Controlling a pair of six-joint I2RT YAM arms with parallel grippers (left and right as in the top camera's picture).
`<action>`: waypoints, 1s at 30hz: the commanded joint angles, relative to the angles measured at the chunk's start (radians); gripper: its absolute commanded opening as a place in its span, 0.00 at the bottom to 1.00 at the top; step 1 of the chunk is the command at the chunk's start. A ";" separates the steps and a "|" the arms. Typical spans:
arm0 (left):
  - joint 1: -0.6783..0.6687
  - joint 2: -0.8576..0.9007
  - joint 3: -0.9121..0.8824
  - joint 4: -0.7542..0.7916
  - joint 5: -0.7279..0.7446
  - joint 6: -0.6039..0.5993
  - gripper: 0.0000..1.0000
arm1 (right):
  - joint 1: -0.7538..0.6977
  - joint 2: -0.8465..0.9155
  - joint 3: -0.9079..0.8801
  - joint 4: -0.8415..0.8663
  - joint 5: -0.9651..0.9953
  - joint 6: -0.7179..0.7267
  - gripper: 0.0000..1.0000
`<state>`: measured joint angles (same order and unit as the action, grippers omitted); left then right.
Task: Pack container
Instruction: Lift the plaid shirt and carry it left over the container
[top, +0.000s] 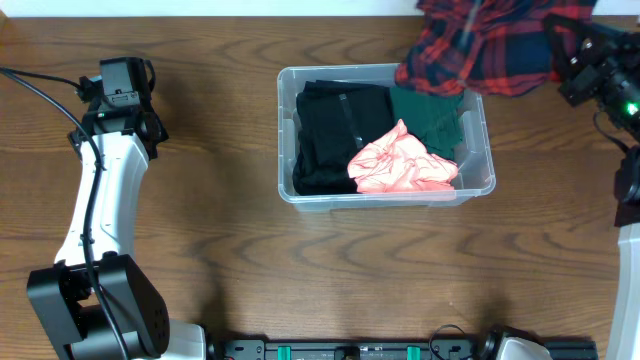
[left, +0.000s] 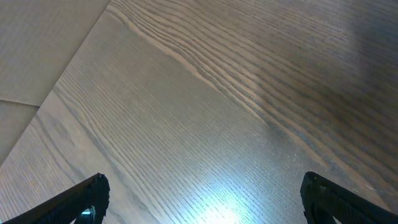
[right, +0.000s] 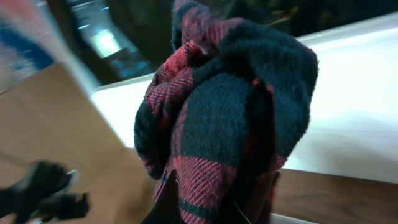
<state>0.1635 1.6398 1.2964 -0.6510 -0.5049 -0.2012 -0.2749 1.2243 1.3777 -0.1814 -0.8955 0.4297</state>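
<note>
- Container (top: 385, 197) sat mid-table (top: 200, 220), long side toward the robot. It was well filled: black garment (top: 330, 130) on the left, dark green garment (top: 430, 115) at the far right, crumpled pink cloth (top: 400, 165) heaped on top at the near right.
- Right pincer (right: 205, 208) was clamped together on a red-and-navy plaid shirt (top: 480, 45). The shirt was bunched above the container's far right corner, with most of the cloth beyond the rim.
- Left pincer (left: 202, 199) had its jaws wide apart with nothing between them. It sat over bare table, well apart from the container.

Risks, as judged:
- Letting go here would likely drape the shirt over the rim or drop it onto the table behind, since only 1 edge overlapped the opening.
- A trailing fold could snag the corner and drag or tip the light bin, which nothing was steadying.
- The pink heap already rode high, so a bulky shirt on top might slide off or spill it.

Writing: none readable in any of the 3 views, and no brand or label could be made out.
</note>
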 joint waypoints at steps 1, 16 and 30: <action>0.004 -0.013 0.014 -0.003 -0.016 0.010 0.98 | 0.039 -0.012 0.029 0.009 -0.090 0.019 0.01; 0.004 -0.013 0.014 -0.003 -0.016 0.010 0.98 | 0.360 0.057 0.029 0.014 -0.007 0.019 0.01; 0.004 -0.013 0.014 -0.003 -0.016 0.010 0.98 | 0.567 0.191 0.029 0.103 0.108 0.052 0.01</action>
<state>0.1635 1.6398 1.2964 -0.6510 -0.5049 -0.2012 0.2565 1.4033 1.3777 -0.1238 -0.8085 0.4458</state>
